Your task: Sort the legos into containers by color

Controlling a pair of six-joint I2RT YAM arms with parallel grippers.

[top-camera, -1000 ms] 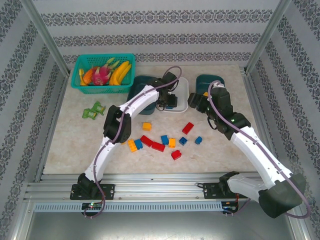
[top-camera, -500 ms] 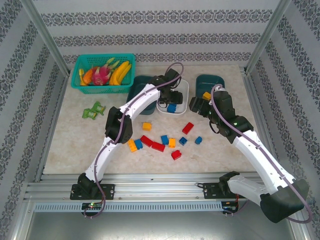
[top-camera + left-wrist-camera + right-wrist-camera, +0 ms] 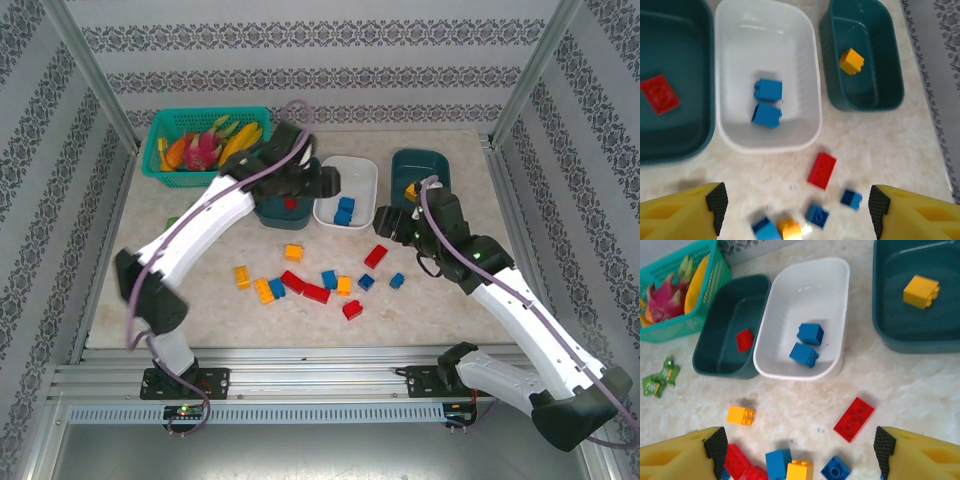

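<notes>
Both grippers are open and hold nothing. My left gripper (image 3: 328, 182) hovers between the left teal tray (image 3: 272, 208), which holds a red brick (image 3: 290, 204), and the white tray (image 3: 360, 170) with two blue bricks (image 3: 344, 210). My right gripper (image 3: 386, 222) hangs in front of the right teal tray (image 3: 425, 160), where a yellow brick (image 3: 411, 189) lies. In the right wrist view the flat red brick (image 3: 854, 419) and a yellow brick (image 3: 740, 415) lie on the table between the open fingers (image 3: 716, 447). Several red, blue and yellow bricks (image 3: 316, 293) are scattered mid-table.
A bright teal mesh basket (image 3: 170, 165) of toy fruit stands at the back left. A small green toy (image 3: 660, 377) lies left of the trays. Metal frame posts and patterned walls bound the table. Bare tabletop lies in front of the loose bricks.
My left arm pulled back from the white tray and swung left, leaving a blue brick there. My right gripper moved off the right teal tray toward the front, leaving the yellow brick inside.
</notes>
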